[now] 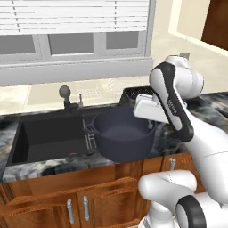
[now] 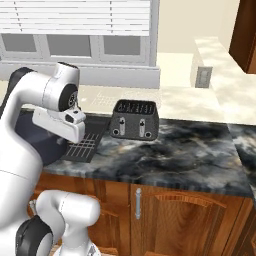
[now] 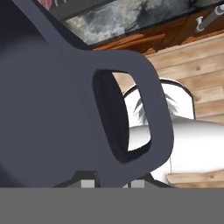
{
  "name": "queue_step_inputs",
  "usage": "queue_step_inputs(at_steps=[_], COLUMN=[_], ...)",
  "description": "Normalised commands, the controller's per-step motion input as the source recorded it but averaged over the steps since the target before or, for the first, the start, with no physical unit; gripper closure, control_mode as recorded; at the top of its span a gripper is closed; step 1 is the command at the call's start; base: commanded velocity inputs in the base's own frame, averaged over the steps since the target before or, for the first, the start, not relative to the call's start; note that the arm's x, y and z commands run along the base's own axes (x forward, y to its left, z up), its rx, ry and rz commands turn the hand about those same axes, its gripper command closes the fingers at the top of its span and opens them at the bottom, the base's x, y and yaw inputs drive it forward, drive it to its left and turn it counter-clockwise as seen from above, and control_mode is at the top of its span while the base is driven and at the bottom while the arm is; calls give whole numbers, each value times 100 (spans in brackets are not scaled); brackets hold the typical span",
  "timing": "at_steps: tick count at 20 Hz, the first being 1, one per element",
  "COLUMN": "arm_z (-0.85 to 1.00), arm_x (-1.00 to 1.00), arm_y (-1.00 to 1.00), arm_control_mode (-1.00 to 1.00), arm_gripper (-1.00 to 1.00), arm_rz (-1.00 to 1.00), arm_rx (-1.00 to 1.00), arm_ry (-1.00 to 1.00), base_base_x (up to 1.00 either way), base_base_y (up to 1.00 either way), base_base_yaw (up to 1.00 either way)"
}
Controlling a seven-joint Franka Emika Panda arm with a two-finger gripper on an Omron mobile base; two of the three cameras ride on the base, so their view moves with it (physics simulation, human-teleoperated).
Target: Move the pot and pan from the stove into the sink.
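Blue-grey pot (image 1: 122, 138) aloft, right of sink (image 1: 49, 136) | claw (image 3: 113, 183) clamped on its loop handle (image 3: 144, 109)

I am working in a home kitchen, rendered in simulation. A marbled black-grey counter (image 2: 180, 150) runs over wooden cabinets (image 2: 190, 215) with steel bar handles (image 2: 138, 203). A dark recessed sink (image 1: 49, 136) sits under a window with white blinds (image 1: 71, 15), a knob-topped faucet (image 1: 65, 95) behind it and a ribbed rack (image 2: 82, 146) beside it. A black four-slot toaster (image 2: 134, 119) stands on the counter by a cream backsplash with a wall outlet (image 2: 202, 76).
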Motion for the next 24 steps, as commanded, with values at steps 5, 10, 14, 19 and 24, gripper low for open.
queue_step_inputs(at_steps=[5,10,14,19,24], arm_z=[-1,0,-2,-1,-4], arm_x=[38,36,42,41,40], arm_y=[70,69,70,75,75], arm_control_mode=[-100,-100,-100,-100,-100], arm_gripper=[100,100,100,100,100], arm_rz=[-10,-10,-12,-13,-16], arm_rx=[-2,-1,-2,-5,-9], arm_ry=[-1,-1,0,0,1], base_base_x=[0,0,0,0,0], base_base_y=[0,0,0,0,0], base_base_yaw=[0,0,0,0,0])
